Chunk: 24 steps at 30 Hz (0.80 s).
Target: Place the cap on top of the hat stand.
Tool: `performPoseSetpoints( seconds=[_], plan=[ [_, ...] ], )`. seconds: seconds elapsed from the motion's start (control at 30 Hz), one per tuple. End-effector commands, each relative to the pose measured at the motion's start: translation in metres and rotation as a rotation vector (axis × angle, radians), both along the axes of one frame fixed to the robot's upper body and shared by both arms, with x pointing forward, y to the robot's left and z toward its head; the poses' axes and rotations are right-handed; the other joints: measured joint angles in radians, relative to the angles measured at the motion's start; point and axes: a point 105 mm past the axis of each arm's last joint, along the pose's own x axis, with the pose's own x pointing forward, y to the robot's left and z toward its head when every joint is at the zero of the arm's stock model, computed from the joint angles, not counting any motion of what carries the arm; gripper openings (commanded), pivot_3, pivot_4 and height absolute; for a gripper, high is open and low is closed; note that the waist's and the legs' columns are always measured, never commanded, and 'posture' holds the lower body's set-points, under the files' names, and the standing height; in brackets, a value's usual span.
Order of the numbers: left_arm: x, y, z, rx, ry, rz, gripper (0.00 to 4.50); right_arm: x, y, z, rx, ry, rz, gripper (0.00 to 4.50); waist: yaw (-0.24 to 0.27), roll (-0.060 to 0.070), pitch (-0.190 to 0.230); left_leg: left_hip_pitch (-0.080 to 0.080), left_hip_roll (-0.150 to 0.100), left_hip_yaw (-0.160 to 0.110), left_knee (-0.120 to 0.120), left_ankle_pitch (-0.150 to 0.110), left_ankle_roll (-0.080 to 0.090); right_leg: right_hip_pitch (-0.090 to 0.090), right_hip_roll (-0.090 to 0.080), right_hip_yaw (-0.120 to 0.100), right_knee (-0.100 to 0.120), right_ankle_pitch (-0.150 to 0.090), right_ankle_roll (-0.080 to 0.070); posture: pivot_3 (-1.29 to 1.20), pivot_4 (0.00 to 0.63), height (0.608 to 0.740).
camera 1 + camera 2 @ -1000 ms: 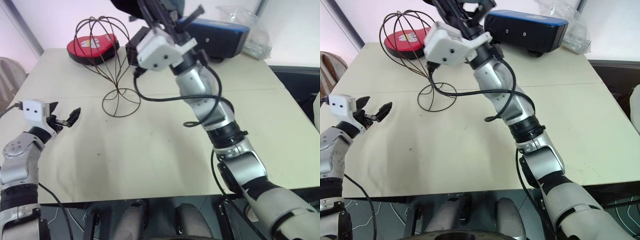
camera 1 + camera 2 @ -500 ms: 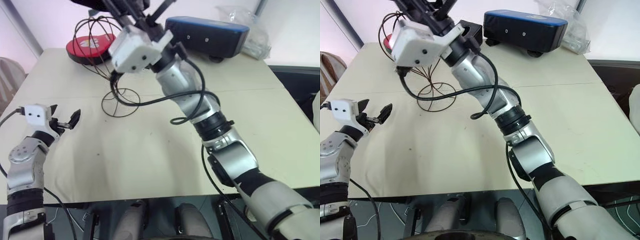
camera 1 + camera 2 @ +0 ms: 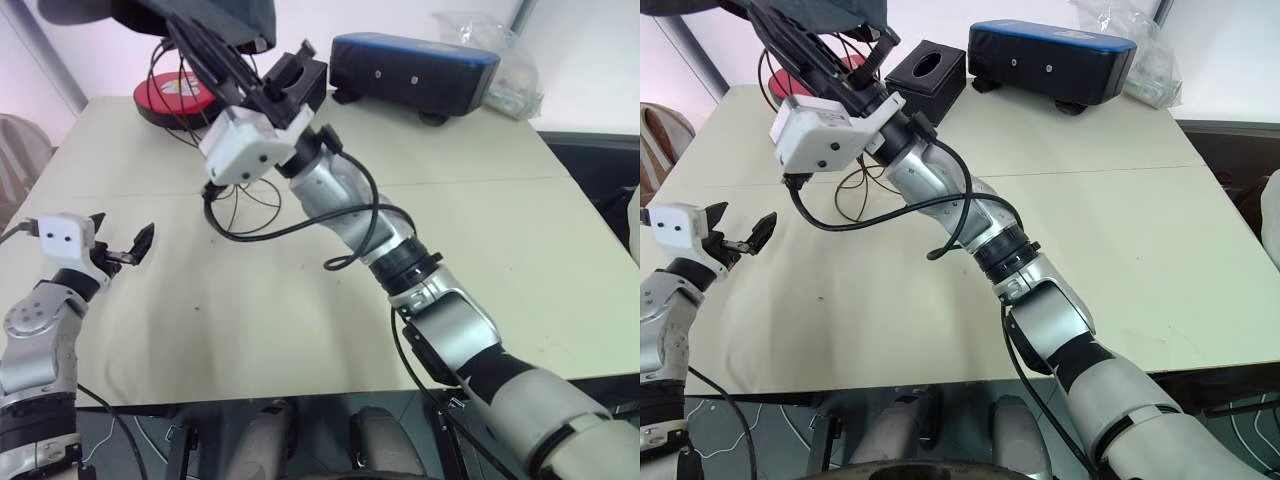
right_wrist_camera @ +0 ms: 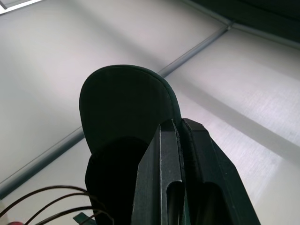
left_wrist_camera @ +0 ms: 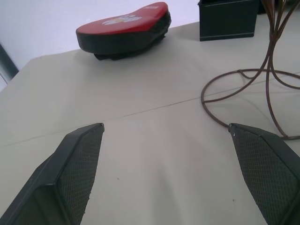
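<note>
The dark teal cap (image 3: 170, 14) hangs high at the table's back left, with my right gripper (image 3: 196, 45) shut on its edge. In the right wrist view the cap's brim (image 4: 124, 101) spreads out past the closed fingers (image 4: 161, 173). The wire hat stand (image 3: 242, 208) is just below and behind that hand. Its dome wires (image 3: 773, 72) are partly hidden by the hand, and its ring base rests on the table. My left gripper (image 3: 125, 248) is open and empty, low at the left. In the left wrist view the stand's base (image 5: 220, 89) lies ahead of it.
A red-and-black padded oval (image 3: 168, 96) lies at the back left behind the stand. A black tissue box (image 3: 925, 68) and a long blue-topped black case (image 3: 415, 68) stand along the back, with a clear plastic bag (image 3: 492, 52) at the back right.
My right arm has swung left and slightly down with the cap, from the middle back of the table to above the stand. The left gripper has stayed about where it was.
</note>
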Motion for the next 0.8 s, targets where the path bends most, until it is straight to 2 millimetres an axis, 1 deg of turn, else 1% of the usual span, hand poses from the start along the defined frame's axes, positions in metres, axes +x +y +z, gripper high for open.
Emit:
performPoseSetpoints(
  seconds=[0.03,0.17,0.27,0.43,0.6,0.8],
  plan=[
    [-0.005,0.004,0.016,0.026,-0.046,0.012,4.50,-0.009,0.003,0.004,0.023,-0.033,0.028,0.02,-0.001,0.000,0.000,0.000,0.000,0.000,0.000,0.000,0.000,0.000,0.000,0.000,0.000,0.000,0.000,0.00,0.150,0.740],
    [-0.006,0.003,0.014,0.025,-0.039,0.008,4.50,-0.008,0.007,-0.009,-0.004,-0.021,0.022,0.02,-0.001,0.000,0.000,0.000,0.000,0.000,-0.001,0.000,-0.001,-0.001,0.000,0.000,0.000,0.000,0.000,0.00,0.150,0.740],
    [-0.006,0.002,0.012,0.024,-0.035,0.005,4.50,-0.007,0.011,-0.029,-0.049,-0.021,0.016,0.02,-0.001,0.000,0.000,0.000,0.000,0.000,-0.001,0.000,-0.001,-0.001,0.000,0.000,0.000,0.000,0.000,0.00,0.150,0.740],
    [-0.005,0.002,0.011,0.022,-0.030,0.002,4.50,-0.008,0.016,-0.053,-0.107,-0.039,0.009,0.02,-0.001,0.000,0.000,0.000,0.000,0.000,-0.001,0.001,-0.001,-0.001,0.000,0.000,0.000,0.000,0.000,0.00,0.150,0.740],
    [-0.006,0.002,0.009,0.022,-0.025,0.001,4.50,-0.009,0.018,-0.074,-0.159,-0.066,0.005,0.02,-0.001,0.000,0.000,0.000,0.000,0.000,-0.001,0.001,-0.002,-0.001,0.001,0.000,0.001,0.000,0.000,0.00,0.150,0.740],
    [-0.008,0.001,0.006,0.022,-0.018,-0.001,4.50,-0.004,0.016,-0.093,-0.190,-0.091,-0.034,0.02,-0.001,0.000,0.000,0.000,0.000,0.000,-0.001,0.001,-0.002,-0.001,0.001,0.000,0.001,0.000,0.000,0.00,0.150,0.740]
  ],
)
